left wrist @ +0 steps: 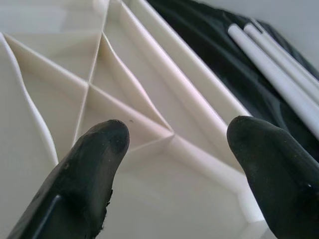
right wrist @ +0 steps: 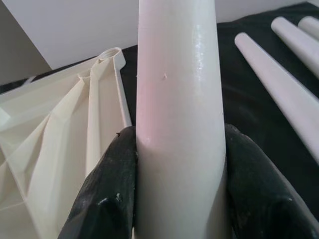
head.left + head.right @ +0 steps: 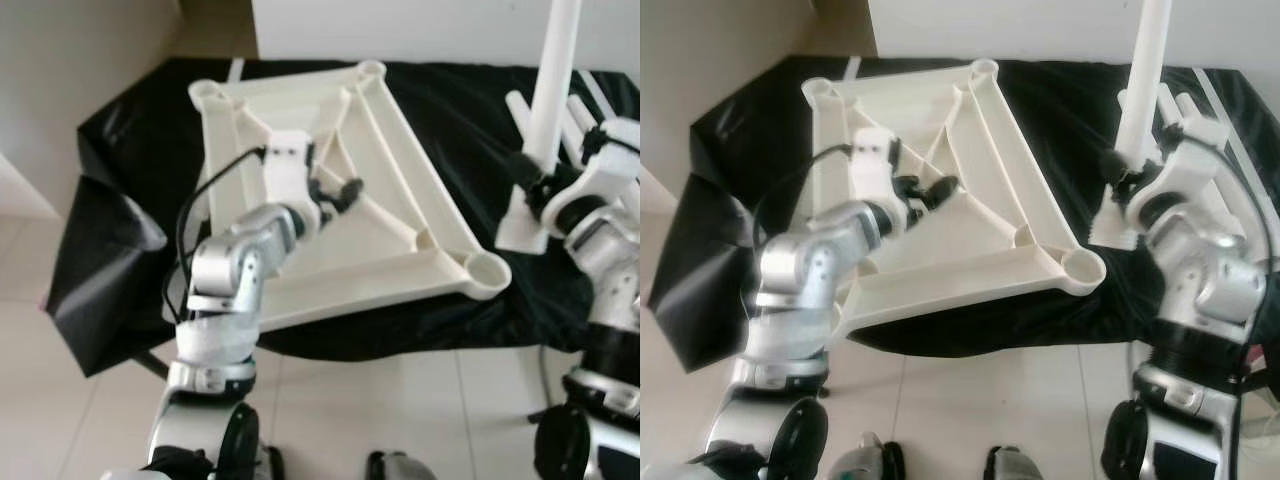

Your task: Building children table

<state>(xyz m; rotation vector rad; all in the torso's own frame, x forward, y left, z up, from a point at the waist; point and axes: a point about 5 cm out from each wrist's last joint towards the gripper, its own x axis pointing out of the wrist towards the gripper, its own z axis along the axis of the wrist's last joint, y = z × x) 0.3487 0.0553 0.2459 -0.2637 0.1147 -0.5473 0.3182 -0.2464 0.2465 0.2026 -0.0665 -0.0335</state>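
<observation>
A white plastic table top (image 3: 390,230) lies upside down on a black cloth, ribs up, with round leg sockets at its corners; the nearest socket (image 3: 487,270) is at the front right. My left gripper (image 3: 346,190) hovers open just above the crossing ribs (image 1: 99,94) in the top's middle, holding nothing. My right gripper (image 3: 535,185) is shut on a white table leg (image 3: 555,70), holding it upright over the cloth to the right of the top. In the right wrist view the black fingers (image 2: 107,189) press on both sides of the leg (image 2: 179,74).
Several more white legs (image 3: 585,105) lie on the black cloth (image 3: 470,110) at the back right. The cloth hangs off the low surface at the left (image 3: 100,270). Pale floor tiles (image 3: 400,410) lie in front, and a white wall (image 3: 400,25) stands behind.
</observation>
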